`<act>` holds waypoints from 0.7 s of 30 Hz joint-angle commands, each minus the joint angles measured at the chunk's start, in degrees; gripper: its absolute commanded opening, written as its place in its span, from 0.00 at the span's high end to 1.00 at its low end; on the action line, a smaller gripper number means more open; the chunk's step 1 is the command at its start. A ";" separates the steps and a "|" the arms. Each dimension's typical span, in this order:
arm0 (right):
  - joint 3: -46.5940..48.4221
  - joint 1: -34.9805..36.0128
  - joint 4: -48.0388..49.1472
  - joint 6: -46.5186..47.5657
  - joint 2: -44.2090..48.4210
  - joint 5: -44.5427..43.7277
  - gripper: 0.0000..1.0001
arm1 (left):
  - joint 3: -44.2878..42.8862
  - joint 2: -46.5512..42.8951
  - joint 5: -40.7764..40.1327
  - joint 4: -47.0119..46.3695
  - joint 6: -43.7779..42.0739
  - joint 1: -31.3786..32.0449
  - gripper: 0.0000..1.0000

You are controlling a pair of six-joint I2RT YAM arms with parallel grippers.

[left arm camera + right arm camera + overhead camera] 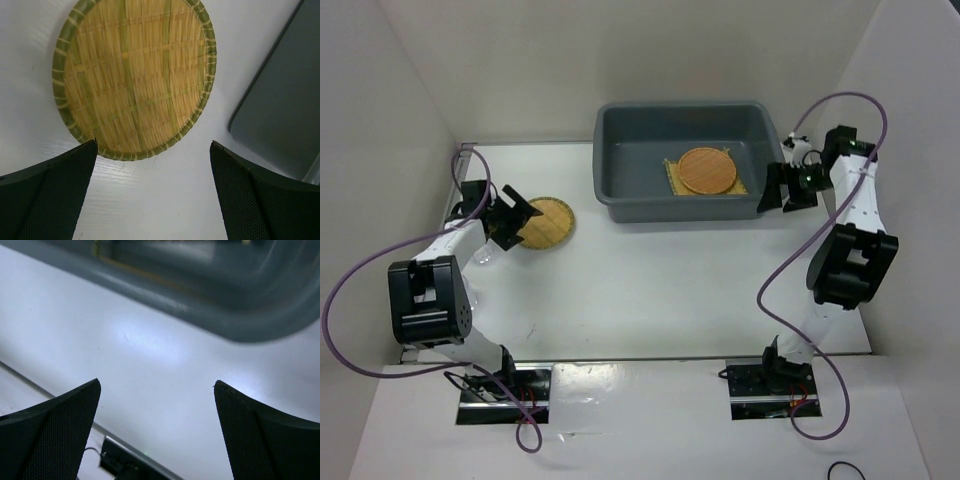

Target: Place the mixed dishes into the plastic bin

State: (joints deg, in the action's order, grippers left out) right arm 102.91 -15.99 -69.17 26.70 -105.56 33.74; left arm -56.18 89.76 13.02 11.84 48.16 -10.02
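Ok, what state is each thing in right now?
Bin: upright, holding the mat and orange disc.
Mat: flat in the bin, under the orange disc.
Orange disc: lying on the mat.
Green-rimmed disc: flat on the table, outside the bin, not held.
Left fingers: open, empty, at the green-rimmed disc's edge.
Right fingers: open, empty, beside the bin.

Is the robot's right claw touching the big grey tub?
Apart. In the right wrist view, white table shows between the plastic bin and the fingertips of the open right gripper.
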 commanded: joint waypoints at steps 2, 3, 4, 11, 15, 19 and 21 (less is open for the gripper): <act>-8.67 -1.85 4.74 1.34 11.41 1.24 0.02 | 3.88 2.43 3.60 -6.29 0.71 -0.79 0.01; -9.74 -1.85 4.74 1.34 11.95 0.72 0.02 | 4.41 2.96 3.60 -6.99 1.23 -0.79 0.01; -10.71 -1.85 5.26 1.34 12.48 0.72 0.02 | 4.42 2.97 3.60 -7.00 1.23 -0.79 0.01; -23.34 -2.91 11.15 0.12 18.63 -1.83 0.02 | 5.21 2.97 0.96 -6.30 1.76 -0.79 0.01; -26.36 -3.44 13.26 0.11 21.26 -2.62 0.02 | 5.21 3.50 0.96 -6.30 2.28 -0.79 0.01; -29.33 -3.44 13.27 -0.42 21.80 -3.77 0.02 | 5.21 4.11 1.49 -8.23 2.81 -0.79 0.01; -30.31 -3.44 13.80 -0.42 21.80 -4.55 0.02 | 5.21 6.13 2.10 -8.94 3.43 -0.79 0.01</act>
State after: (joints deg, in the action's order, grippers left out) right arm 74.06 -19.07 -58.85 26.55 -86.30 30.48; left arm -51.20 93.71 14.57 5.65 50.17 -10.48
